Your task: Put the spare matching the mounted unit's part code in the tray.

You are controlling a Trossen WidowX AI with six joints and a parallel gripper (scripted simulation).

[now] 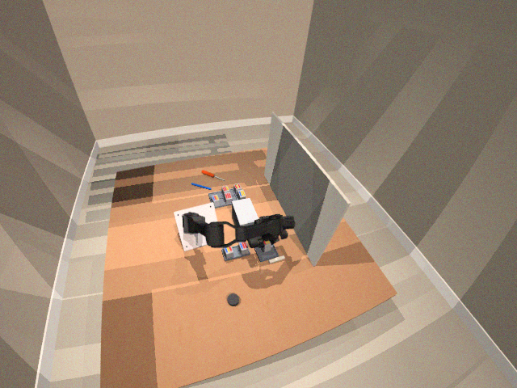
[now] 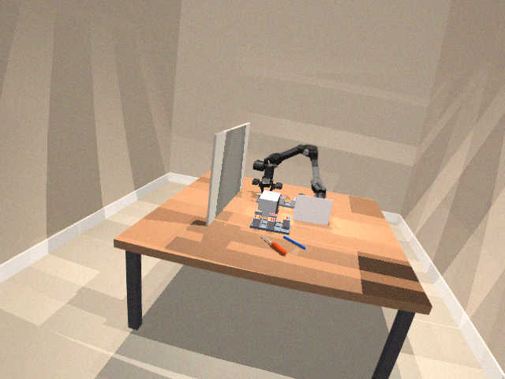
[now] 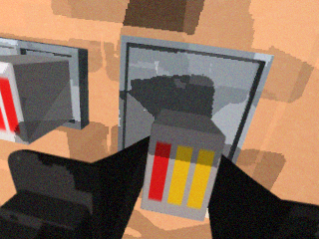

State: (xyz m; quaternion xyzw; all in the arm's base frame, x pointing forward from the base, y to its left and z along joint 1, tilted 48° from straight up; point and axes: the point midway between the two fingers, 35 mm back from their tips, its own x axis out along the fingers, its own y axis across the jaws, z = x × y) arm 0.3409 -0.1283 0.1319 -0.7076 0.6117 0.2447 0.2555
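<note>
My gripper is shut on a grey block with one red and two yellow stripes. The block is over the grey tray, at its near side in the wrist view; I cannot tell whether it touches the tray floor. A rack beside the tray holds spares with coloured stripes, one partly in the wrist view. Another rack holds several more spares. A white box stands between the racks. No code on a mounted unit is readable.
A tall grey panel stands beside the box and tray. A white plate is by the arm's base. A red screwdriver, a blue pen, a black disc and a pale strip lie around.
</note>
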